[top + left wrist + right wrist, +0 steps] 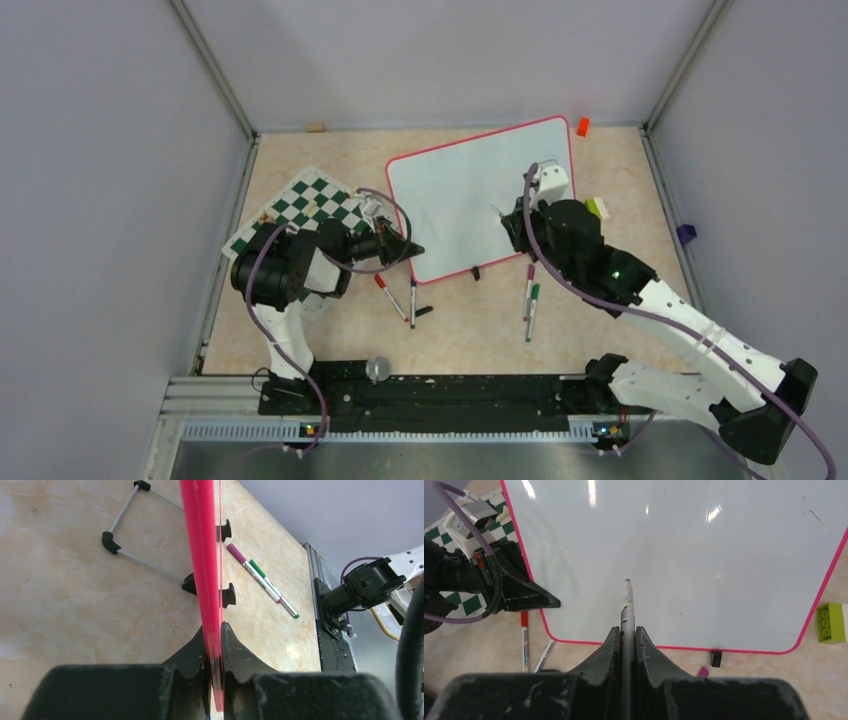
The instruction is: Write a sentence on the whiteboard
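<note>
Mounting rail (430, 395) lies closest in the top external view. Beyond it, the left end effector (410, 250) is clamped on the lower left corner of the whiteboard (470, 195). The board appears propped on its lower edge on the worktop (460, 330), face toward both arms. The right end effector (507, 213) reaches in before the board's right half, clenched on a marker (497, 210). That arm is the one placed to write; the left one only steadies.

Black fingers (235, 650) crowd the left wrist view, pinching the board's red frame edge-on, so the frame runs straight ahead from the jaws. Small black feet (228, 595) straddle the frame. Two spare markers (262, 580) lie ahead and to the right; the print on their barrels is too small to read.

Dark fingers (606, 650) likewise come first in the right wrist view, gripping the marker along their own line. Its long axis points straight ahead at the white face, with the tip before the middle of the board. Whether it touches, I cannot tell. The board's long side runs crosswise to the marker, so strokes would likely have to travel sideways. No sentence shows on the board, only faint specks toward the upper right, and no brand or label is legible.
</note>
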Robot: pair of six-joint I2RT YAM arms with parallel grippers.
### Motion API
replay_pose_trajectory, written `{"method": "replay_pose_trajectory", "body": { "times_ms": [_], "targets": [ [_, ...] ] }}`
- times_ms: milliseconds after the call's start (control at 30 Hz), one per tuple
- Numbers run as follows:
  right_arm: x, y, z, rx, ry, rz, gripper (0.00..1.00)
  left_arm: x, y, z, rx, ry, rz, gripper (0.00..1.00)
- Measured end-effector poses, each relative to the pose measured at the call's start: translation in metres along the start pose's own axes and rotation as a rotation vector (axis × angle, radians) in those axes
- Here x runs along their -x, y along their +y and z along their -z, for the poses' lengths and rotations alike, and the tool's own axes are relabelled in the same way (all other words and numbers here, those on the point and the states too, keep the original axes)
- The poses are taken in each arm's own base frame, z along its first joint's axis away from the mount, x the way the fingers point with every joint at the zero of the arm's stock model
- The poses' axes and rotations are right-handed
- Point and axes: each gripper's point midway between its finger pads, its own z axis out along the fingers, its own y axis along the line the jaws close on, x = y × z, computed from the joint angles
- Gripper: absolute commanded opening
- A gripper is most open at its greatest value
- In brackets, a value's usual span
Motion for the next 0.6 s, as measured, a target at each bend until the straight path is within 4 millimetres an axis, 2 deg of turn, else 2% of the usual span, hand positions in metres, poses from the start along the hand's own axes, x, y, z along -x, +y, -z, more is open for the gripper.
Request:
{"method": "replay_pose_trajectory", "body": {
  "times_ms": [233, 600],
  "targets": [
    [0.0031, -0.0082, -0.0008, -0.037, -0.020, 0.040, 0.00, -0.0011, 0.0033, -0.0002, 0.012, 0.018, -0.016, 0.00],
    [0.0088, -0.0002, -0.0030, 0.000, -0.046, -0.006, 0.00, -0.0005, 0.0034, -0.0058, 0.007, 0.029, -0.020, 0.00]
  ]
}}
